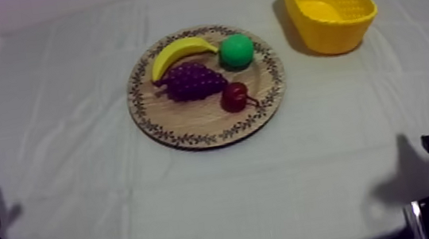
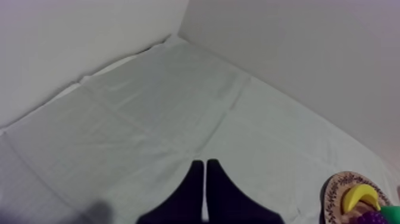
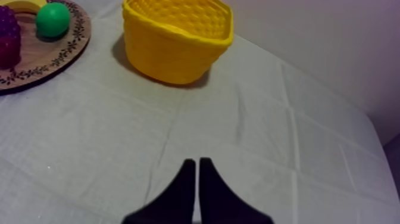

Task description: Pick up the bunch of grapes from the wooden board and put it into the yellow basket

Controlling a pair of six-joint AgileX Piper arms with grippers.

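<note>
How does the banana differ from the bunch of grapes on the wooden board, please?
Colour: the banana is yellow, the bunch of grapes dark purple. Surface: the banana is one smooth curved piece, while the bunch of grapes is a knobbly cluster of small round berries. Place: the banana lies by the far rim of the wooden board, and the bunch of grapes lies nearer its middle. Both rest on the wooden board.

Four fruits (image 1: pixel 192 80), one board (image 1: pixel 190 120), one basket (image 1: pixel 332 36)
</note>
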